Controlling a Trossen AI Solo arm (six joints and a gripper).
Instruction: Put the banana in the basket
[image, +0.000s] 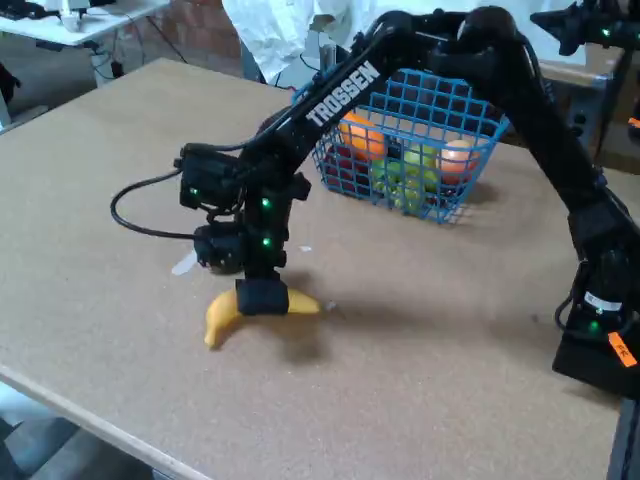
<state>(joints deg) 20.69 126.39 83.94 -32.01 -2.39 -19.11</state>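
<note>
Straddling banana (232, 313) mid-length, end effector (262, 297) down on it; grip state unclear; basket (408, 140) up-right, well apart.

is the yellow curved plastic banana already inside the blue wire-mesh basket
No, the banana lies on the table under the gripper, apart from the basket.

A smooth, all-yellow banana (225, 314) lies flat on the tabletop directly beneath the gripper (262, 297), its middle hidden between the fingers — curved ends showing either side. The blue wire-mesh basket (478, 140), upright and already holding fruit, sits well apart — behind the gripper, to its right.
</note>
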